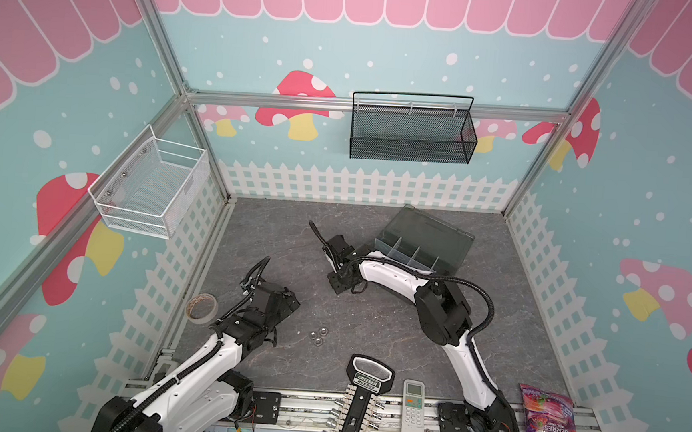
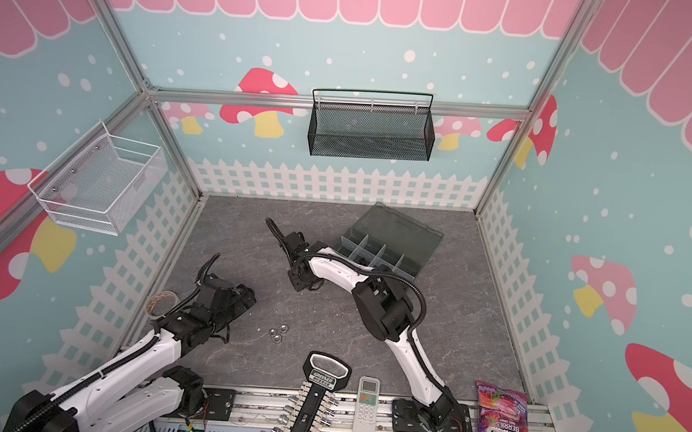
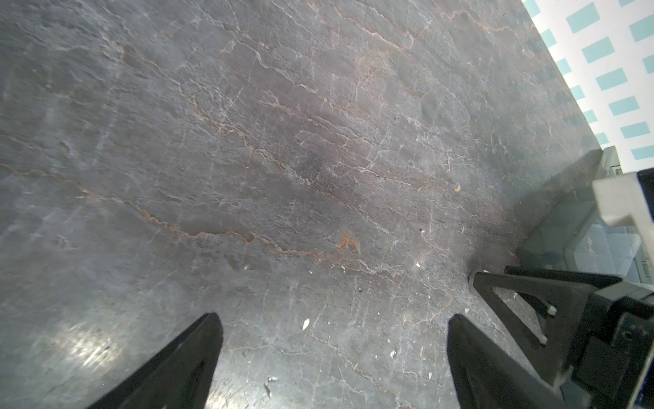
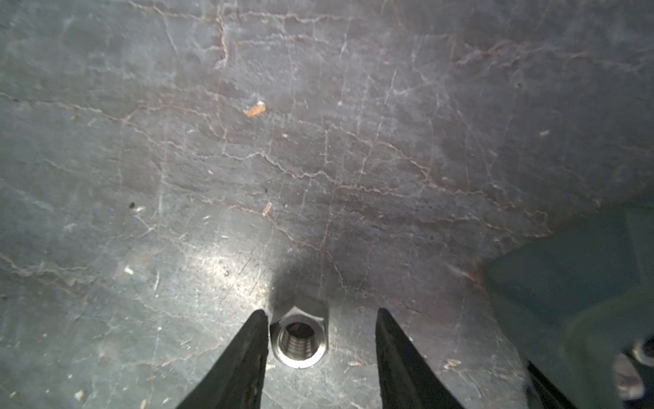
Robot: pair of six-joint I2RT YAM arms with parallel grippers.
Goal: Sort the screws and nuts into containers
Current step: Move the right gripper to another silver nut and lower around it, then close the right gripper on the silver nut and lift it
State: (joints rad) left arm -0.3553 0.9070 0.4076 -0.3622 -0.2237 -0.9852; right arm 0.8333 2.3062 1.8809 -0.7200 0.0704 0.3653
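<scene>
The purple candy bag at the front right edge of the table reads "FOX'S BERRIES", upside down in both top views. The socket rack beside the white remote control carries a "GREENER" label on its handle. The dark grey organiser box lies open toward the back right, lid tilted back, with light dividers marking its compartments. The right arm covers part of them, and what lies inside is too blurred to name. A black mesh basket hangs on the back wall and a white wire basket on the left wall. Three silver nuts sit clustered mid-table. The right end effector, closing, straddles one hex nut lying on the table near the box, one finger touching it, the other apart. The left end effector is spread wide above the table.
</scene>
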